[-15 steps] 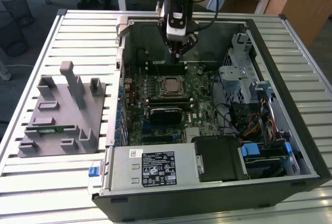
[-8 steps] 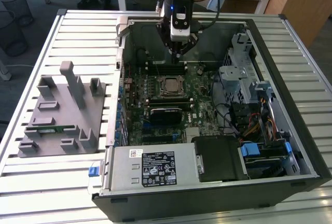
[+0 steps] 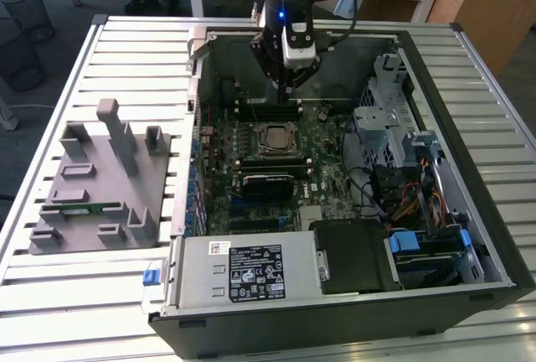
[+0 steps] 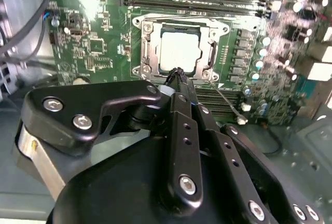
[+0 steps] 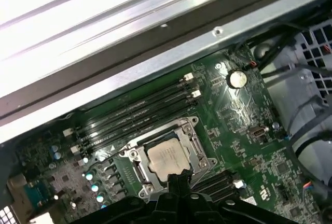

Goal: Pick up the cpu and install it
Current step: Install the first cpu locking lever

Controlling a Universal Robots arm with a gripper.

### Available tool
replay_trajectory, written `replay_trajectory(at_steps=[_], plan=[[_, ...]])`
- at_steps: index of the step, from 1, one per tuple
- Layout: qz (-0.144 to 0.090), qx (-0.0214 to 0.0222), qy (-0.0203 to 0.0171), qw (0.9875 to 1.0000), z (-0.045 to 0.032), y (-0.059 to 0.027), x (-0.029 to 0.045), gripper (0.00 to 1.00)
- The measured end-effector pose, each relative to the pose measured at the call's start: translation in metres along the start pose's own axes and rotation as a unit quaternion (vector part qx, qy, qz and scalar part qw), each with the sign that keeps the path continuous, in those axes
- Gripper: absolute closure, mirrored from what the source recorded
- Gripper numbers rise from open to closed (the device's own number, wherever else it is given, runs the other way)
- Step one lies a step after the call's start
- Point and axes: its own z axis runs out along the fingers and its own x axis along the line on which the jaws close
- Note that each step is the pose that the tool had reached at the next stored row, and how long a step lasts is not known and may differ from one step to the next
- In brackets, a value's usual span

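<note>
Silver slats make up the table, and on it lies a big black computer case with its side off. On the exterior view's left, well apart from the case's inside, sits a grey moulded holder with a thin green memory stick lying in one of its grooves. Inside the case, a green board covers the floor, with a pale power box along the near edge. The arm's gripper hangs over the far part of the board, above the row of long black memory slots. In both wrist views its fingers are drawn together to a point, with nothing between them. The metal socket frame sits in the middle of the board just beside the slots. The cpu lies flat inside that frame, its pale top facing up. In the first wrist view the gripper tip points at the cpu edge; whether it touches cannot be told.
</note>
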Motion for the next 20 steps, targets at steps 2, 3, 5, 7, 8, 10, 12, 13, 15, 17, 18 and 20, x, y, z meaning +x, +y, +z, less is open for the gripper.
replay_trajectory(at_steps=[2, 3, 5, 7, 8, 10, 12, 13, 15, 17, 18, 20], plan=[[-0.018, -0.0006, -0.0003, 0.9998, 0.0002, 0.0000, 0.0000, 0.89], [-0.027, -0.0009, -0.0004, 0.9996, 0.0004, 0.0000, 0.0000, 0.89], [-0.045, -0.0014, -0.0007, 0.9990, 0.0006, 0.0000, 0.0000, 0.89], [-0.064, -0.0019, -0.0010, 0.9980, 0.0008, 0.0000, 0.0000, 0.89], [-0.073, -0.0022, -0.0011, 0.9973, 0.0009, 0.0000, 0.0000, 0.89], [-0.091, -0.0027, -0.0014, 0.9959, 0.0012, 0.0000, 0.0000, 0.89], [-0.108, -0.0032, -0.0016, 0.9941, 0.0014, 0.0000, 0.0000, 0.89], [-0.117, -0.0035, -0.0018, 0.9931, 0.0015, 0.0001, 0.0000, 0.89], [-0.136, -0.0041, -0.0021, 0.9907, 0.0017, 0.0001, 0.0000, 0.89], [-0.154, -0.0046, -0.0023, 0.9881, 0.0018, 0.0001, 0.0000, 0.89], [-0.163, -0.0048, -0.0025, 0.9867, 0.0019, 0.0000, 0.0001, 0.89], [-0.180, -0.0054, -0.0027, 0.9836, 0.0020, 0.0000, 0.0001, 0.89]])
